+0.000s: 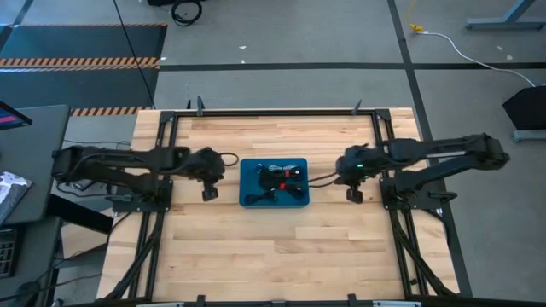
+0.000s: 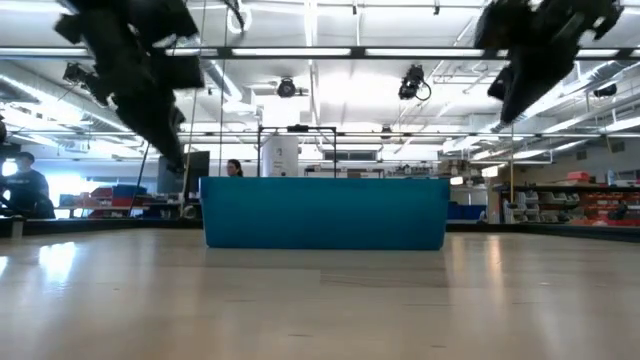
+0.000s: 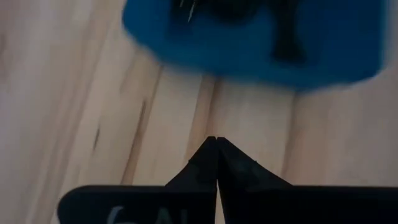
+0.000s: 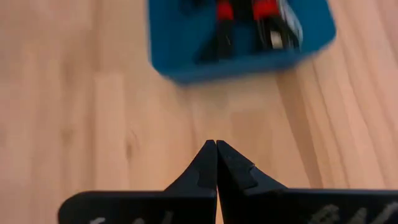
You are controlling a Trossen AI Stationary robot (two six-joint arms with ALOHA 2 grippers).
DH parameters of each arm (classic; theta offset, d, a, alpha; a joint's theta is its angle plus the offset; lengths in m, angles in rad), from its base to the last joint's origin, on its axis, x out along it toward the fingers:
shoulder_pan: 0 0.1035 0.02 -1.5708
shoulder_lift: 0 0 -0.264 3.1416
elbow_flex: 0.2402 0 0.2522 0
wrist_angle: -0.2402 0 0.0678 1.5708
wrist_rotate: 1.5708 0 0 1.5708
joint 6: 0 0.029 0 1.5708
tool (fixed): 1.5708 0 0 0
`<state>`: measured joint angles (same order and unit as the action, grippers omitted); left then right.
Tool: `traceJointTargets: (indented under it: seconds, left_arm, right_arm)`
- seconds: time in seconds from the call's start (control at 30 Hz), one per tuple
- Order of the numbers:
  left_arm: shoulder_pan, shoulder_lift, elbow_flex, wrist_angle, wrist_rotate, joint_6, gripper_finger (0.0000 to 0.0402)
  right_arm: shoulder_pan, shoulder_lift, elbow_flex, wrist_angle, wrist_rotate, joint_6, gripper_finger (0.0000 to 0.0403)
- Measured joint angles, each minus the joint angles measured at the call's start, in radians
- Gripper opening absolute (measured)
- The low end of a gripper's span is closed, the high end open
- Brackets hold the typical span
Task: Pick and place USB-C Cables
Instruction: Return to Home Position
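A blue tray (image 1: 249, 198) sits at the table's middle; the low view shows its near wall (image 2: 325, 213). Coiled USB-C cables (image 1: 278, 177) lie inside it, black ones and two black with red (image 4: 242, 15). In the left wrist view they are dark blurred shapes (image 3: 283, 31). I can make out a whitish-grey one in the right wrist view. My left gripper (image 1: 220, 173) hovers just left of the tray, shut and empty (image 3: 216, 139). My right gripper (image 1: 339, 174) hovers just right of the tray, also shut and empty (image 4: 216, 143). Both are raised above the tabletop.
Bare wooden tabletop (image 1: 273, 247) lies on the tray's near and far sides. Black frame rails (image 1: 273, 112) run along the table's edges. A long white cord with a yellow end (image 1: 444, 38) lies on the floor beyond the table. People stand far off in the room (image 2: 22, 185).
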<state>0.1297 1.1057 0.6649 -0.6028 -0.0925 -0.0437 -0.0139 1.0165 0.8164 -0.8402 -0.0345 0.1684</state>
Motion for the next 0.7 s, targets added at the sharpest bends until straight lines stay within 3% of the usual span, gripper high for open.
traceJointTargets:
  seconds: [0.3,0.5,0.7]
  left_arm:
    - [-0.049,-0.274,-0.157,0.298,0.000,0.003,0.0004]
    - [-0.074,-0.395,-0.246,0.464,0.000,0.027,0.0004]
    - [-0.080,-0.513,-0.342,0.538,0.000,0.023,0.0004]
  right_arm:
    - [0.060,-0.355,-0.140,0.203,0.041,0.039,0.0001]
    - [0.091,-0.522,-0.247,0.336,0.061,0.012,0.0001]
    - [0.098,-0.678,-0.332,0.355,0.068,0.017,0.0001]
